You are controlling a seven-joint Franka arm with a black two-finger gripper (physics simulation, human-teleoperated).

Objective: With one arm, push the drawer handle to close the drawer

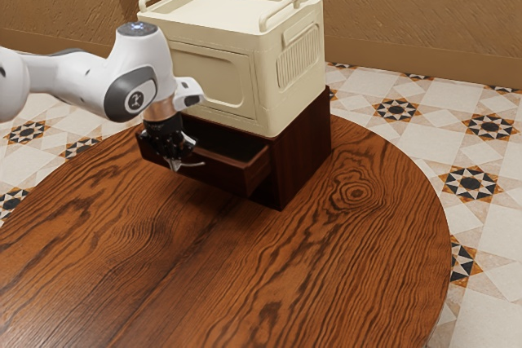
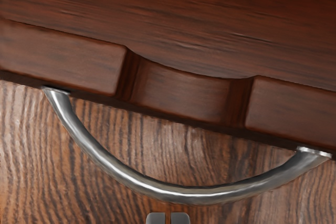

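One wooden cabinet [image 1: 303, 152] stood near the round table's [image 1: 326, 283] far edge, its single drawer [image 1: 222, 175] partly open. One curved metal handle [image 2: 184, 194] bowed from the drawer front. The gripper [image 1: 174, 165] was at the handle, two fingertips nearly together, nothing between them. One cream crate [image 1: 265, 79] with two top grips [image 1: 280, 12] sat on the cabinet; the arm bore one round logo [image 1: 135, 101].
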